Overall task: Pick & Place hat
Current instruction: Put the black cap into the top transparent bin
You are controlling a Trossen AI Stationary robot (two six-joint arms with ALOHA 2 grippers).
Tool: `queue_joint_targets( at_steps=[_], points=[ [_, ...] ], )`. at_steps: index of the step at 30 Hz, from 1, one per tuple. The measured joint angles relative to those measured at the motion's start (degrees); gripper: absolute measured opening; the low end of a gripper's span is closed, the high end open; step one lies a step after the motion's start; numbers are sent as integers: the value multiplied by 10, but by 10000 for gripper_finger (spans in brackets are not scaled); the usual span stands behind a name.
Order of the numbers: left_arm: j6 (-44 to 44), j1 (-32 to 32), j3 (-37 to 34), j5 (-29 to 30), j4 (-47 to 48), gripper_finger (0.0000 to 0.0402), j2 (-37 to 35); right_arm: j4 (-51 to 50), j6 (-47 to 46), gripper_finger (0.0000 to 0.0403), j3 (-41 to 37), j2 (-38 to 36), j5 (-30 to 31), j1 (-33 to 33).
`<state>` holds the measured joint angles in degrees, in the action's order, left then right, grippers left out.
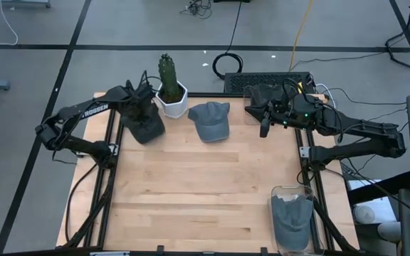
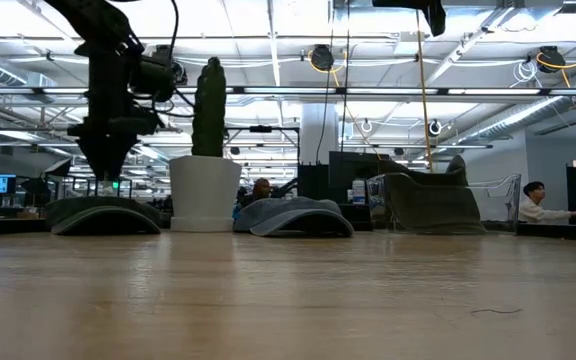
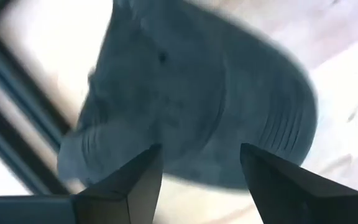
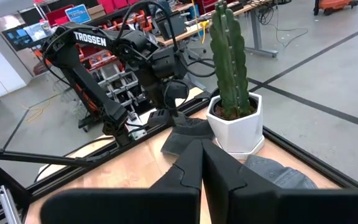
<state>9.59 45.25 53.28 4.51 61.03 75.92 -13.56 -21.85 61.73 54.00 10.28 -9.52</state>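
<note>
Left claw (image 3: 197,177) hangs partly open right over the dark hat (image 1: 146,128) at the worktop's (image 1: 205,192) far-left corner beside the cactus pot (image 1: 171,99), soft, light fabric, so I'd pinch the crown, not the floppy brim; right claw (image 4: 201,165) shut, empty, parked far-right.

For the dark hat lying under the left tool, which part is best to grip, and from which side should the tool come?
Probably the crown of the dark hat, from straight above. It lies flat with its dome up, and the left tool hangs open over it, one finger to each side. The cactus pot stands close beside it, so a sideways approach looks riskier.
</note>
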Motion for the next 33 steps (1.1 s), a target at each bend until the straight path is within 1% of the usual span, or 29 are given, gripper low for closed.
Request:
queue_joint_targets(
  at_steps=[3, 6, 12, 16, 18, 21, 22, 26, 30, 33],
  points=[
    [-6, 0, 0, 2, 43, 215, -1, 0, 0, 0, 0, 0, 0, 0],
    [4, 2, 0, 23, 68, 204, -2, 0, 0, 0, 0, 0, 0, 0],
    [91, 21, 0, 37, 49, 179, -2, 0, -1, 0, 0, 0, 1, 0],
    [91, 39, 0, 54, 20, 165, -2, 0, -20, 0, 0, 0, 0, 0],
    [58, 50, 0, 32, -1, 160, -2, 0, -25, 0, 0, 0, 0, 0],
    [-13, 61, -3, -26, -16, 160, -2, 0, -34, 0, 0, 0, 0, 1],
    [-23, 65, -6, -30, -15, 163, -2, 0, -36, 0, 0, 0, 0, 3],
    [-19, 80, -36, -31, -16, 176, -2, 0, -41, 0, 0, 0, 0, 15],
    [-27, 94, -80, -78, -42, 191, -2, 0, -41, 0, 0, 0, 0, 30],
    [-31, 94, -94, -94, -49, 203, -2, -1, -41, 0, 0, 0, 0, 40]
  ],
)
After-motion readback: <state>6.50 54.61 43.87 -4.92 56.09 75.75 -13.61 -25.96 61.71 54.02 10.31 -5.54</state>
